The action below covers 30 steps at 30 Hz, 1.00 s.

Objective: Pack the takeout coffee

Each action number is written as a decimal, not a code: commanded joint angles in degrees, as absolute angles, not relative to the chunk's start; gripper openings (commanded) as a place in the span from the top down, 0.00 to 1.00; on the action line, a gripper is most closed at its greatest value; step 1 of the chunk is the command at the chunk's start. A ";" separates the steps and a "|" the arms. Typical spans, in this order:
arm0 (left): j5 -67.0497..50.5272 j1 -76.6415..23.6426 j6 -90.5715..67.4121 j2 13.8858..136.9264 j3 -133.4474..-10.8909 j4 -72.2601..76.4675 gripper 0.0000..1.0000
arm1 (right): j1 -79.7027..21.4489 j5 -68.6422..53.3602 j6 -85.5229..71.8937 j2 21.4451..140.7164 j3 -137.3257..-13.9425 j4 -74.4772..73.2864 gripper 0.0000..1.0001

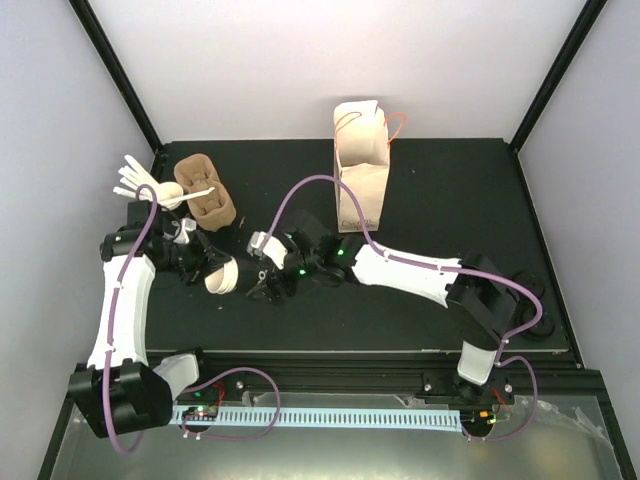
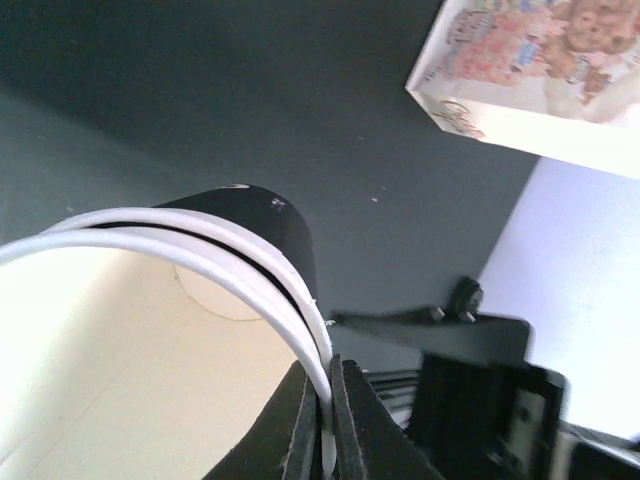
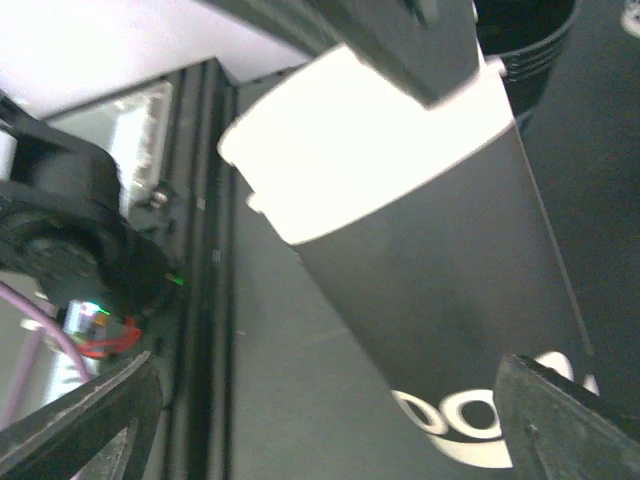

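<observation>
1. The cup (image 1: 222,276) is at 9 o'clock above the table (image 1: 450,190), between the two grippers and tipped well off upright.
2. Its long axis runs roughly from 9 to 3 o'clock. The open mouth, tan inside, points toward 9 o'clock and partly up. The black body with white lettering points toward 3 o'clock.
3. The left gripper (image 2: 325,372) pinches the cup's wall at the rim, one finger inside the mouth and one outside, the jaws nearly together.
4. The right gripper (image 3: 325,380) is at the cup's 3 o'clock, its fingers spread wide either side of the lettered end. One finger stands clear of the cup; whether the other touches it cannot be told.
5. A bag (image 1: 360,175) stands at 12 o'clock and a carrier (image 1: 205,192) lies at 10 o'clock.
</observation>
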State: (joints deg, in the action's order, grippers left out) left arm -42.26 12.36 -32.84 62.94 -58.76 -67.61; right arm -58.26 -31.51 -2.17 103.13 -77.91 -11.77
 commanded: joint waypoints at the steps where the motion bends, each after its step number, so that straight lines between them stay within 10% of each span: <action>1: -49.57 12.49 -34.97 60.15 -58.85 -69.07 0.93 | -58.75 -23.12 13.03 98.92 -72.28 -3.76 0.05; 19: -58.72 11.99 -32.81 59.91 -57.22 -72.55 0.97 | -62.58 -8.97 33.06 101.61 -67.01 4.03 0.04; 30: -46.85 11.88 -29.61 58.10 -53.54 -68.12 0.34 | -62.25 -10.11 22.41 101.56 -65.40 -4.45 0.07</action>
State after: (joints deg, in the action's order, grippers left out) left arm -50.78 12.19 -29.12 60.64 -55.75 -72.55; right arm -62.35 -10.09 27.44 101.38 -64.16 -0.08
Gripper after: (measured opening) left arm 0.618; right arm 0.936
